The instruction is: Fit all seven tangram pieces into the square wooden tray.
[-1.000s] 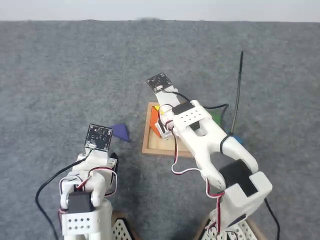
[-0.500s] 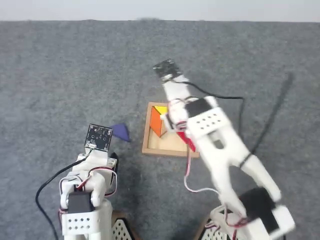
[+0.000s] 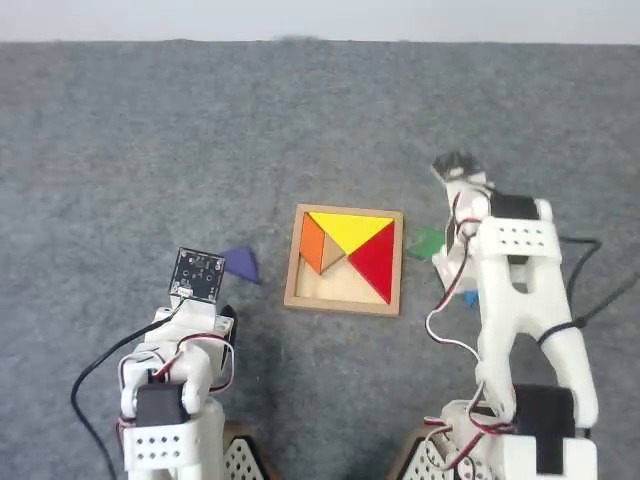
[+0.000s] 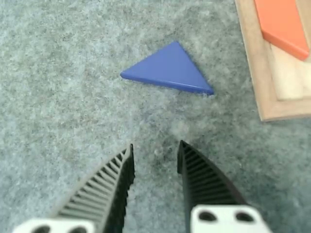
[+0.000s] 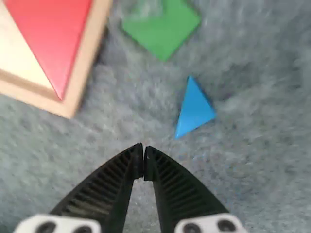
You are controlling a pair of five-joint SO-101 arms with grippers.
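The square wooden tray (image 3: 294, 296) holds an orange piece (image 3: 312, 243), a yellow triangle (image 3: 348, 232), a red triangle (image 3: 375, 262) and a small tan triangle (image 3: 331, 257). A dark blue triangle (image 3: 241, 264) lies on the carpet left of the tray, a short way ahead of my open left gripper (image 4: 155, 150), with the dark blue triangle (image 4: 167, 70) untouched. Right of the tray lie a green square (image 3: 427, 243) and a light blue triangle (image 3: 470, 297). My right gripper (image 5: 141, 151) is shut and empty, hovering just short of the light blue triangle (image 5: 194, 109) and the green square (image 5: 162, 25).
Grey carpet covers the whole table. The tray's corner (image 4: 265, 99) with the orange piece (image 4: 282, 22) lies beside the dark blue triangle. The tray rim (image 5: 82, 73) and red triangle (image 5: 48, 34) sit near the right gripper. The right arm (image 3: 515, 270) stands right of the tray.
The right arm has swung from over the tray to its right side, uncovering the yellow and red triangles. The left arm has not moved.
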